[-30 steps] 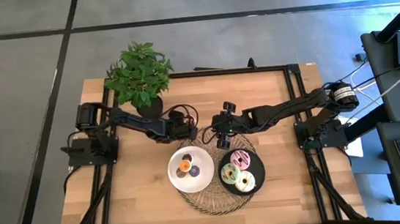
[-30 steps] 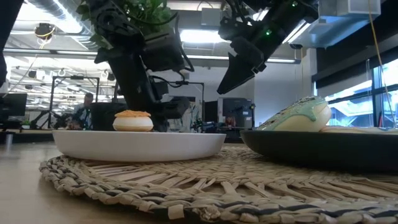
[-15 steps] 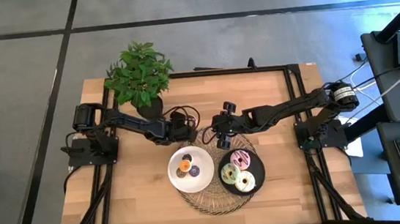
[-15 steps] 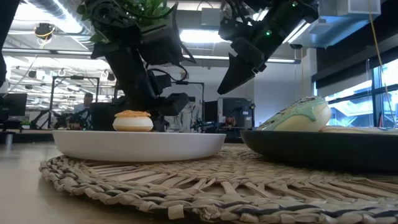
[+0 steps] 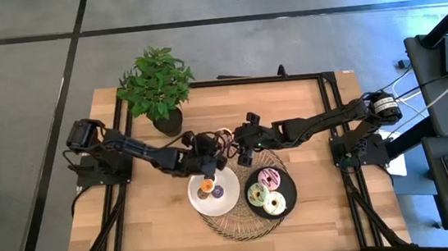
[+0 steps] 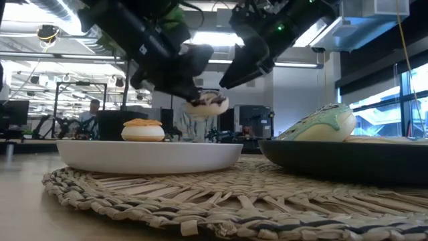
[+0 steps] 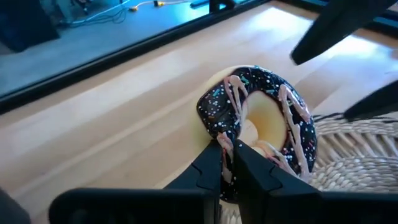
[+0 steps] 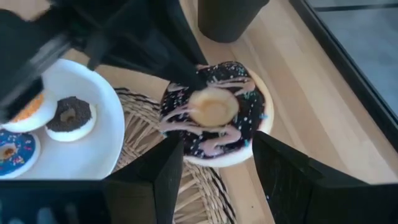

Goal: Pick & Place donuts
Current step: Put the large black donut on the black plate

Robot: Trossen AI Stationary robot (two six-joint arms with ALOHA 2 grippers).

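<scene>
My left gripper [image 7: 231, 163] is shut on a chocolate-iced donut [image 7: 261, 118] with pink drizzle and sprinkles. It holds it in the air beyond the far rim of the white plate [image 5: 229, 192]; the donut also shows in the low view [image 6: 207, 104]. My right gripper [image 8: 217, 180] is open and stands just above this donut [image 8: 214, 112], its fingers apart on either side, touching nothing. The white plate holds three tiny donuts, among them an orange one [image 5: 207, 185]. The black plate [image 5: 289, 187] holds a pink, a green and a cream donut. My left gripper pinches the donut's ring at the edge nearest the gripper [image 7: 229, 142] between its two fingertips. The fingers come slanting down from the table's left side. The donut is lifted clear of the table and the plates, roughly level with its iced side up.
Both plates sit on a round woven mat [image 5: 242, 223] at the table's middle near side. A potted plant [image 5: 154, 87] stands at the far left. The two grippers are close together over the mat's far edge.
My left arm has swung toward the table's near side and its gripper has risen, bringing the chocolate donut up into the low view above the white plate's far rim. My right gripper has shifted a little toward the table's far left, closer to the donut.
</scene>
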